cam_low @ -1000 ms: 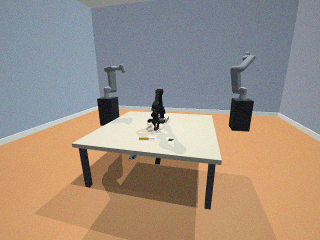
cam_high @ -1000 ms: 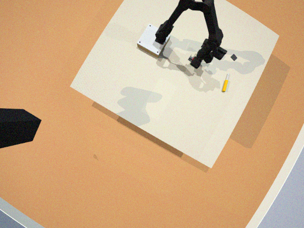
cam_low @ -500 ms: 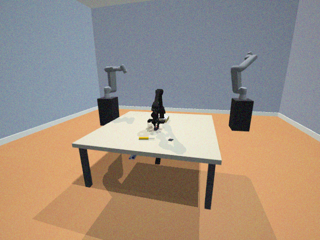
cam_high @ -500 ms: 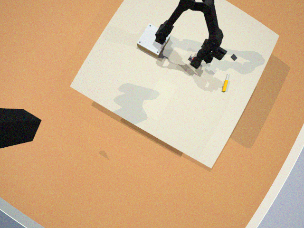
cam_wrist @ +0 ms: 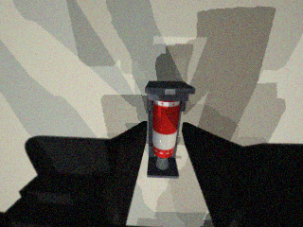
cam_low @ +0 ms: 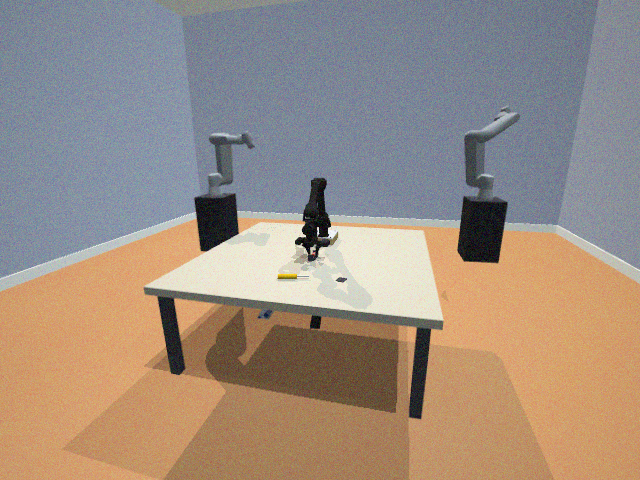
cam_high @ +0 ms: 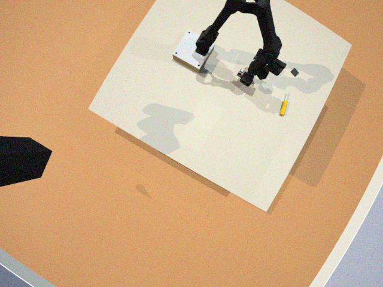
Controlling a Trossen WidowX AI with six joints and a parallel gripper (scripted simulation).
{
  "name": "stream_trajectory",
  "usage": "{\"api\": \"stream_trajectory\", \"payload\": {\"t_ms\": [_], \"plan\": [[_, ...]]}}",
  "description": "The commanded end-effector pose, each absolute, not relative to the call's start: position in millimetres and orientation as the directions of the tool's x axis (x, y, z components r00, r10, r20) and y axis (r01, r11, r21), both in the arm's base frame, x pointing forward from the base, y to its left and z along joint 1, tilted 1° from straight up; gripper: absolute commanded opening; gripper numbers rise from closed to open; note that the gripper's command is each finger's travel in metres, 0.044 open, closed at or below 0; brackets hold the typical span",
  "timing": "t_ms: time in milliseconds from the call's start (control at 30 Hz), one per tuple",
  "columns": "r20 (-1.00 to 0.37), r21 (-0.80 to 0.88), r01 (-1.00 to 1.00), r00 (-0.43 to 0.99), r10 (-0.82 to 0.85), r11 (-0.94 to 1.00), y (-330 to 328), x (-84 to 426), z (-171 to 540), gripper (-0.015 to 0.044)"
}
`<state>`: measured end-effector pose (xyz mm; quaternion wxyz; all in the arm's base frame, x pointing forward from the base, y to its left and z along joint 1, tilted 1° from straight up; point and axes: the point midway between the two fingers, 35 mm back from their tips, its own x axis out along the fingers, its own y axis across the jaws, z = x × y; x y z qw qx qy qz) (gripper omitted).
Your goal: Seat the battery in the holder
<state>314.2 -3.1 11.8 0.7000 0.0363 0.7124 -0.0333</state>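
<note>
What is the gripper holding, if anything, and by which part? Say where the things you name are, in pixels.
Nothing, it seems: the gripper (cam_high: 244, 77) (cam_low: 312, 252) (cam_wrist: 164, 126) is open, its fingers standing either side of the red-and-white battery (cam_high: 243, 73) (cam_low: 313, 254) (cam_wrist: 166, 120), which lies in its holder (cam_high: 239, 74) (cam_wrist: 153, 171).

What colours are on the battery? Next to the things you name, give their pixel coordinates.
The battery (cam_wrist: 166, 125) is red and white, in bands. It shows best in the wrist view.
</note>
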Motion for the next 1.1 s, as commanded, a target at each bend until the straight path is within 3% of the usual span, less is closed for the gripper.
{"api": "stream_trajectory", "payload": {"t_ms": [0,167,500,1067], "plan": [[-1.0,0.004,0.097,-0.012,0.005,0.995,-3,315,20,0.0176],[-1.0,0.004,0.099,-0.012,0.006,0.995,-3,315,24,0.0176],[-1.0,0.004,0.099,-0.012,0.006,0.995,-3,312,94,0.0439],[-1.0,0.005,0.099,-0.012,0.006,0.995,-3,312,96,0.044]]}}
